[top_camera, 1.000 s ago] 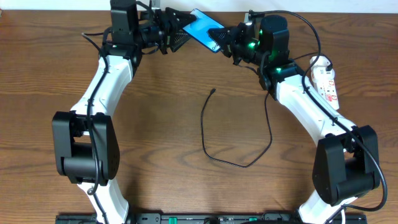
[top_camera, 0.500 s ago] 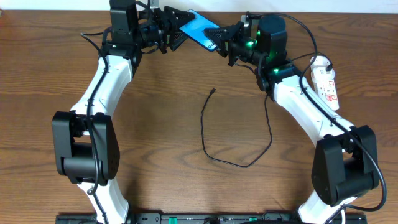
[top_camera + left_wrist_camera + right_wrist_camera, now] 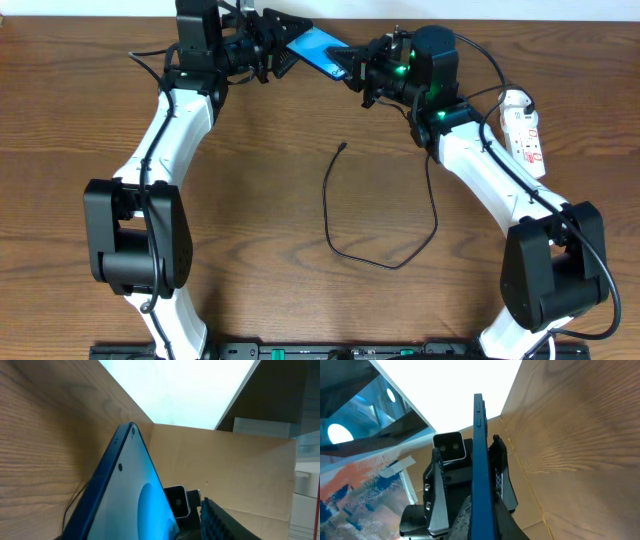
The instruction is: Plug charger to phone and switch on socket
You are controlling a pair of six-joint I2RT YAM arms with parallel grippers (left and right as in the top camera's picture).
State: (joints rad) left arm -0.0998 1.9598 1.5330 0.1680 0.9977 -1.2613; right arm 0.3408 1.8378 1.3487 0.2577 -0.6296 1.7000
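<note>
The phone (image 3: pixel 318 47), with a bright blue screen, is lifted off the table at the back. My right gripper (image 3: pixel 355 68) is shut on its right end. In the right wrist view the phone shows edge-on (image 3: pixel 479 455) between my fingers (image 3: pixel 487 522). My left gripper (image 3: pixel 280 45) is open, its jaws straddling the phone's left end. In the left wrist view the screen (image 3: pixel 135 500) fills the lower left, with a gap to my padded finger (image 3: pixel 227 522). The charger's black cable (image 3: pixel 385 263) lies looped on the table, its plug tip (image 3: pixel 343 148) free. The socket (image 3: pixel 527 132) lies at the right.
The wooden table's back edge (image 3: pixel 100 17) runs just behind both grippers. The cable's far end runs up under my right arm (image 3: pixel 480 170) toward the socket. My left arm (image 3: pixel 165 130) crosses the left side.
The right gripper has carried the phone up and to the left, so its left end now sits deeper between the open left jaws. The cable and socket have not moved.
</note>
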